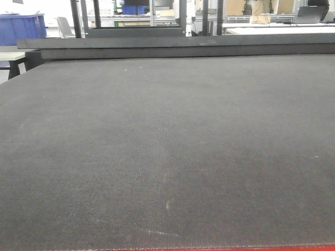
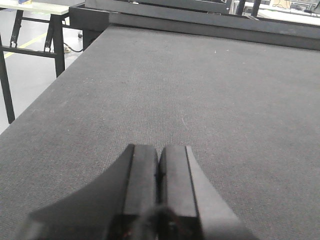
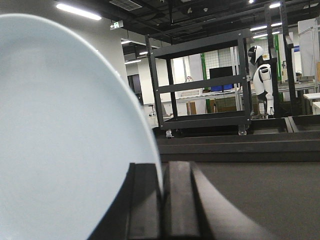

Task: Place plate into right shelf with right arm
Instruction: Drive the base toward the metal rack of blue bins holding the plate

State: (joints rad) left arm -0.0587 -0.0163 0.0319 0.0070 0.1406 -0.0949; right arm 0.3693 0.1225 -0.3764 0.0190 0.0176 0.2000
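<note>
My right arm reaches out flat and high over the dark surface (image 1: 167, 146). My right gripper (image 3: 162, 172) points straight ahead. It is clenched on the edge of the plate (image 3: 65, 140). The thin rim sits in the narrow gap between my two black fingers (image 3: 145, 200), and both fingers press on it.

The plate is white and smooth. It stands up on its edge, not lying flat. From my right gripper it rises up and spreads to the left, and it fills that whole side of my right wrist view. I cannot tell if its bottom edge touches the surface.

Far ahead of my right gripper, past the far end of the surface, stands a dark rack (image 3: 200, 85) with flat tiers. A white robot (image 3: 261, 80) stands just right of that rack.

My left arm also reaches forward over the surface and tips down a little. My left gripper (image 2: 159, 155) is squeezed closed, finger against finger, with nothing in it. It hangs above the surface.
</note>
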